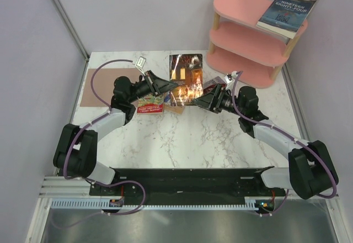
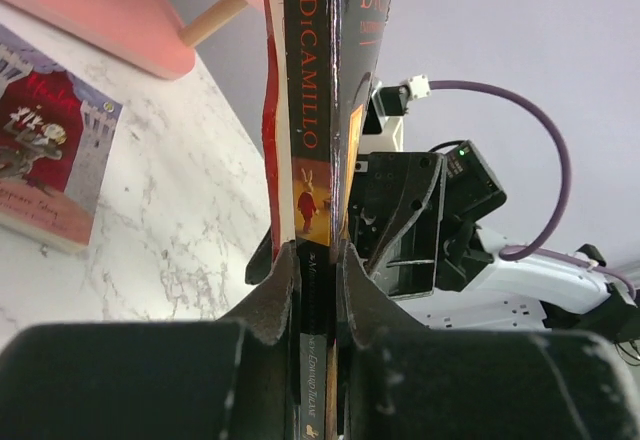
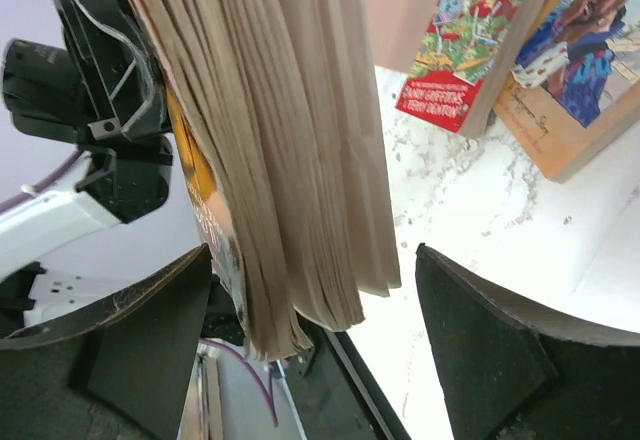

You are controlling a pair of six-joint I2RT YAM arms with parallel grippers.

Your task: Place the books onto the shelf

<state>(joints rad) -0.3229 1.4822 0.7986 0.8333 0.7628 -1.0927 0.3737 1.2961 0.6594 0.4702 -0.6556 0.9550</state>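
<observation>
The dark brown-orange book (image 1: 186, 80) hangs above the far middle of the marble table (image 1: 193, 138), between the two arms and just left of the pink shelf (image 1: 242, 11). The left gripper (image 1: 172, 83) has it clamped at its left edge. In the left wrist view its fingers (image 2: 275, 290) press tight on either side of the spine of the book (image 2: 310, 110), which stands on edge and carries the name DiCamillo. The right gripper (image 1: 199, 98) sits at the book's near right corner with its jaws spread wide. In the right wrist view the fingers (image 3: 150, 330) stand well apart on either side of the page edges (image 3: 270, 140), with a clear gap on the right side, so this gripper is not gripping the book. The dark blue "Nineteen Eighty-Four" (image 1: 287, 14) lies flat on the right end of the shelf's top board. The red Treehouse book (image 1: 150, 108) lies on the table under the left arm, and the right wrist view shows it (image 3: 465, 40) just beside a tan book with a blue figure (image 3: 580, 70). Another book with a purple and red cover (image 2: 45, 160) lies flat on the table near the shelf's lowest board (image 2: 100, 10). A plain brown mat (image 1: 91, 88) lies at the far left of the table.
</observation>
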